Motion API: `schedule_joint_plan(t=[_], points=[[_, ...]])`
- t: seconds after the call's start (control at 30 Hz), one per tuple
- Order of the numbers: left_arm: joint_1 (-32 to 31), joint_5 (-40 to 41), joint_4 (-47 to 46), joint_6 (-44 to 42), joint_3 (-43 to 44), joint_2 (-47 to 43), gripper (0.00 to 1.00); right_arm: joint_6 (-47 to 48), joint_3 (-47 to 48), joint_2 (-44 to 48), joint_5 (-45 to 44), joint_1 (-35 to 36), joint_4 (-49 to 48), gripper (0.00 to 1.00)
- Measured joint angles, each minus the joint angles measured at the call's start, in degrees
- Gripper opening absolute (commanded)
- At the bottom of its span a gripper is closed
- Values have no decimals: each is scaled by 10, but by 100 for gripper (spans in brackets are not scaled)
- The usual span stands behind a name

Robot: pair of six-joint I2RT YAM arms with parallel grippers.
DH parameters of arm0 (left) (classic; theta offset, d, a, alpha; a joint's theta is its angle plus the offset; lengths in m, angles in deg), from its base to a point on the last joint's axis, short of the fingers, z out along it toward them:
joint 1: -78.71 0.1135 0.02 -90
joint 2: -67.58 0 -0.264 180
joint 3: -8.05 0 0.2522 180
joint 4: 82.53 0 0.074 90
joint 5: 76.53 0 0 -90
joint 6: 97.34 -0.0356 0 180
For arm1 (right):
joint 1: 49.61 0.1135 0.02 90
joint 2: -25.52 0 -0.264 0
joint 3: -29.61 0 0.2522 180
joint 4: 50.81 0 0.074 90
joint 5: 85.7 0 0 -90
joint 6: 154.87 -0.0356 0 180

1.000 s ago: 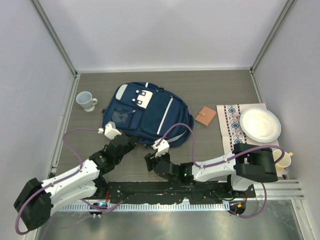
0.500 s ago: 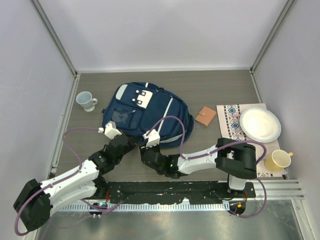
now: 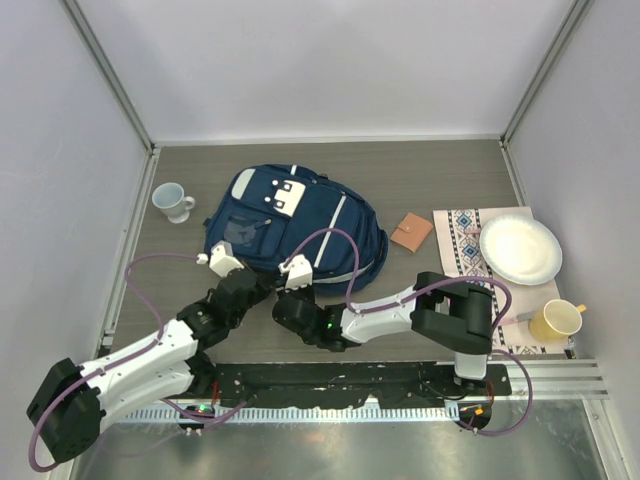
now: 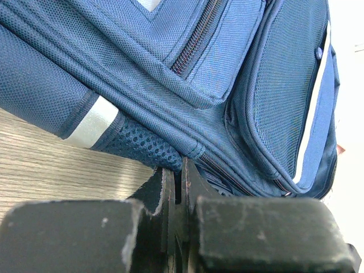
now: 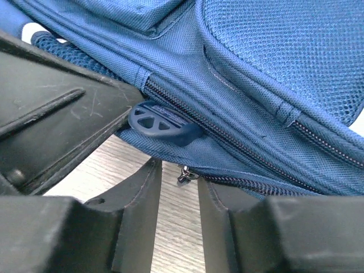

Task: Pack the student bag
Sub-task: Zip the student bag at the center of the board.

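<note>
Shows the student bag (image 3: 295,225) lying flat on the desk (image 3: 420,180) left of centre in the top view, with its white patch toward the upper left and its lower edge toward the arms. Places the left pincer (image 3: 238,276) at the bag's lower-left edge and the right pincer (image 3: 292,284) just beside it, at the middle of that same edge. Finds, in the left wrist view, the left pincer (image 4: 180,170) pressed together, tips right against the bag's bottom seam under a strip of blue mesh; cannot tell whether any fabric is caught there. Finds, in the right wrist view, the right pincer (image 5: 179,170) parted by a narrow gap, with a small metal zipper pull (image 5: 183,174) at the mouth of that gap and a round navy tab (image 5: 159,124) just above. Leaves a white mug (image 3: 173,200) at the upper left, a brown wallet (image 3: 411,232) right of the bag, a white plate (image 3: 520,250) on a patterned cloth (image 3: 462,245), and a yellow cup (image 3: 557,320) below the plate.
</note>
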Motion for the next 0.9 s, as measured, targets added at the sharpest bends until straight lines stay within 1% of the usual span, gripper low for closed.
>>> schedule_joint_plan(t=[0.03, 0.2, 0.27, 0.33, 0.5, 0.73, 0.9], points=[[0, 0, 0, 0, 0, 0, 0, 1, 3, -2, -4, -1, 2, 24], [0, 0, -1, 0, 2, 5, 0, 7, 12, -10, -21, -5, 14, 6], [0, 0, -1, -1, 3, 5, 0, 8, 12, -10, -24, -5, 15, 5], [0, 0, -1, -1, 4, 5, 0, 9, 12, -10, -25, -5, 15, 1], [0, -1, 0, -2, 4, 5, 0, 9, -4, 3, -16, -4, 13, 1], [-6, -1, 10, -13, 9, -2, 0, -3, -104, 114, 7, -7, 21, 1], [-6, 3, 31, -22, 14, -3, 0, -16, -162, 180, 14, -13, 52, 1]])
